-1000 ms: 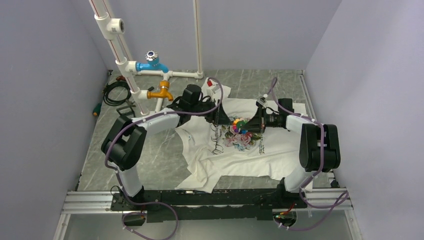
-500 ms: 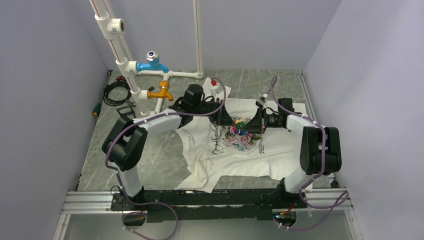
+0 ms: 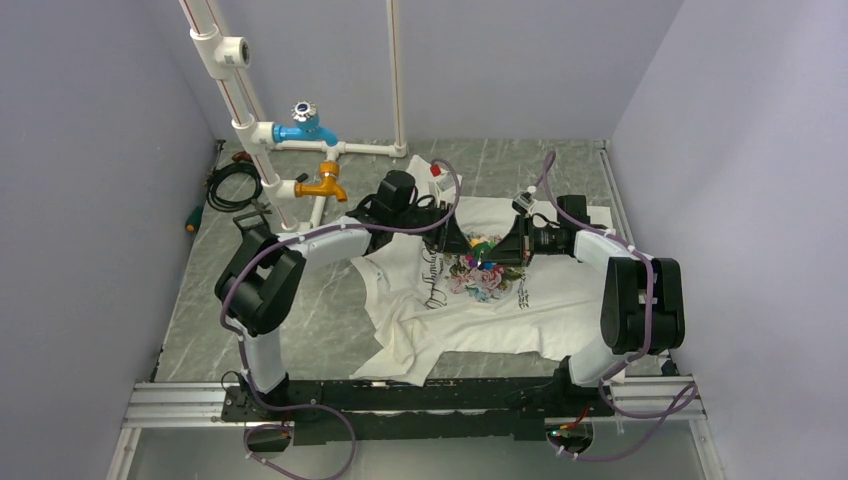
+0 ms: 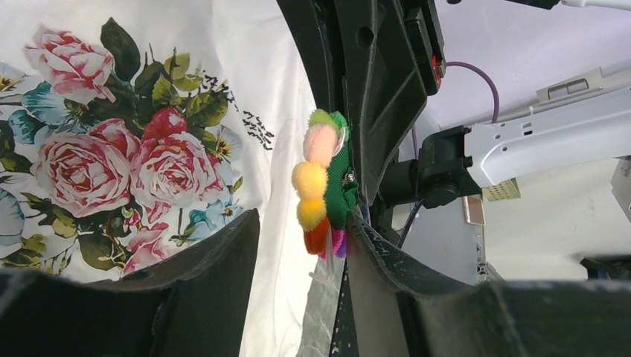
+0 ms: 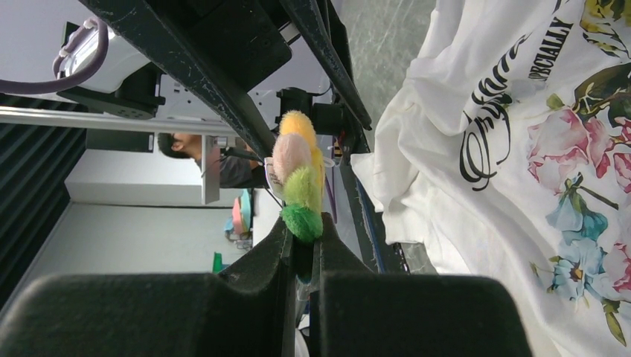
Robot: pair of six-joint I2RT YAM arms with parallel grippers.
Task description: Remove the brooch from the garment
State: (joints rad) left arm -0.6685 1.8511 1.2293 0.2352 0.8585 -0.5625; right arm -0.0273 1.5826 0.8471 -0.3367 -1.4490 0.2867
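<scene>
My right gripper is clamped on the brooch, holding it well above the shirt; the left gripper gapes wide around it; it looks light, soft and squashy; I'd pinch its firmer backing, not the fluff.

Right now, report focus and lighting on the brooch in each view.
Left wrist: brooch sharp and well lit, left fingers a dark blur. Right wrist: brooch clear, right fingers dark and unfocused. Top external: even light, brooch tiny.
</scene>
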